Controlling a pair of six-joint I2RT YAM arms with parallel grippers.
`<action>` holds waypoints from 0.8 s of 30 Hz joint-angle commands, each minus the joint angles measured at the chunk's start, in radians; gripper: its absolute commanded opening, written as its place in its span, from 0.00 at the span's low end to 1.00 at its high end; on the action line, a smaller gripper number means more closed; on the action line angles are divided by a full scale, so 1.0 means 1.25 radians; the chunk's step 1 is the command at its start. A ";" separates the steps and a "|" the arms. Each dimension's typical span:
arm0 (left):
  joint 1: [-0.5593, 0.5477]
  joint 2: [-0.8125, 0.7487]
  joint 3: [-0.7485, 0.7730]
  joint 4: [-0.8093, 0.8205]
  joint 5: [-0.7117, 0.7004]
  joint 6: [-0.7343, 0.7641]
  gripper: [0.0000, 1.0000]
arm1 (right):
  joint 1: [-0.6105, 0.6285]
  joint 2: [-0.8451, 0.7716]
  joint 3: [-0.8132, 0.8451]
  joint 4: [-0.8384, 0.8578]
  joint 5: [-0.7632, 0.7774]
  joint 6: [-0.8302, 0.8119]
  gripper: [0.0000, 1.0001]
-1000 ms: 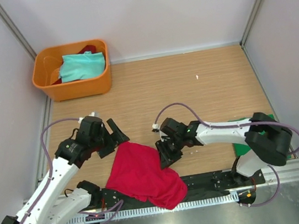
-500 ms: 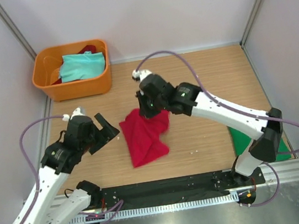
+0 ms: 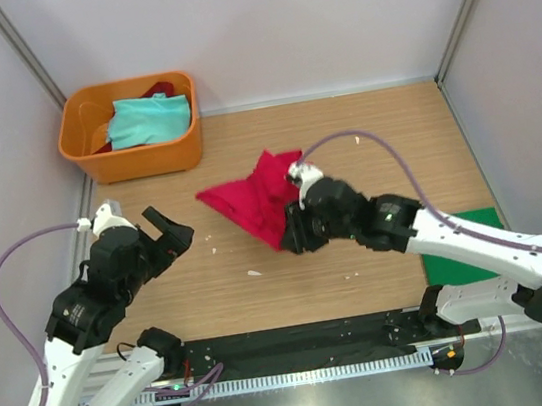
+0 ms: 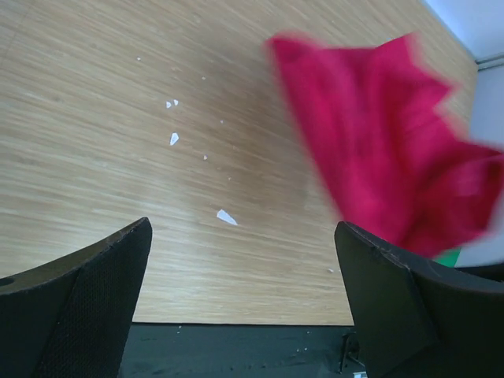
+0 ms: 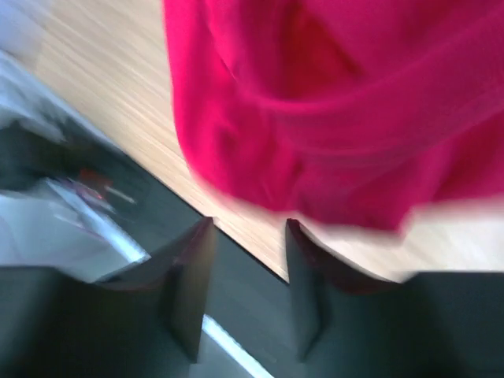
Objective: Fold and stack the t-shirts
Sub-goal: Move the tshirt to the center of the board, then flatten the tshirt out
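A red t-shirt (image 3: pixel 253 198) is in the air, crumpled and blurred, above mid-table, one corner pointing to the back. It also shows in the left wrist view (image 4: pixel 386 157) and in the right wrist view (image 5: pixel 331 118). My right gripper (image 3: pixel 287 233) sits at the shirt's near right edge. In its wrist view (image 5: pixel 250 228) the jaws stand apart with nothing between them and the shirt is just beyond the tips. My left gripper (image 3: pixel 169 232) is open and empty, left of the shirt, over bare wood (image 4: pixel 244 228). A folded green t-shirt (image 3: pixel 458 237) lies at the right.
An orange bin (image 3: pixel 82 149) at the back left holds a teal shirt (image 3: pixel 148 119) and a dark red garment (image 3: pixel 162 87). Small white scraps (image 4: pixel 226 216) dot the wood. Walls close the table on the left, right and back. A black rail (image 3: pixel 300 338) runs along the near edge.
The right arm carried the red shirt from the near edge to mid-table, then lifted it higher. The left arm pulled back to the left, away from the shirt.
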 commanded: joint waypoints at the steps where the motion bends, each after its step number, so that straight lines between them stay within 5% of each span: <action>1: -0.001 0.008 -0.023 -0.010 -0.002 0.007 1.00 | -0.003 -0.072 -0.217 0.018 0.000 0.109 0.51; 5: -0.001 0.048 -0.074 0.062 0.091 0.028 1.00 | -0.072 -0.133 -0.333 -0.011 0.016 0.125 0.54; 9: -0.002 0.172 -0.103 0.192 0.201 0.071 0.81 | -0.217 -0.121 -0.307 -0.018 0.003 0.088 0.56; 12: -0.002 0.330 -0.070 0.270 0.300 0.128 0.77 | -0.295 -0.023 -0.252 -0.013 -0.068 0.055 0.56; 18: -0.033 0.685 0.063 0.350 0.442 0.206 0.67 | -0.310 0.205 -0.142 0.050 -0.213 -0.012 0.56; 24: -0.034 0.838 0.095 0.429 0.458 0.180 0.60 | -0.309 0.292 -0.096 0.060 -0.223 -0.032 0.53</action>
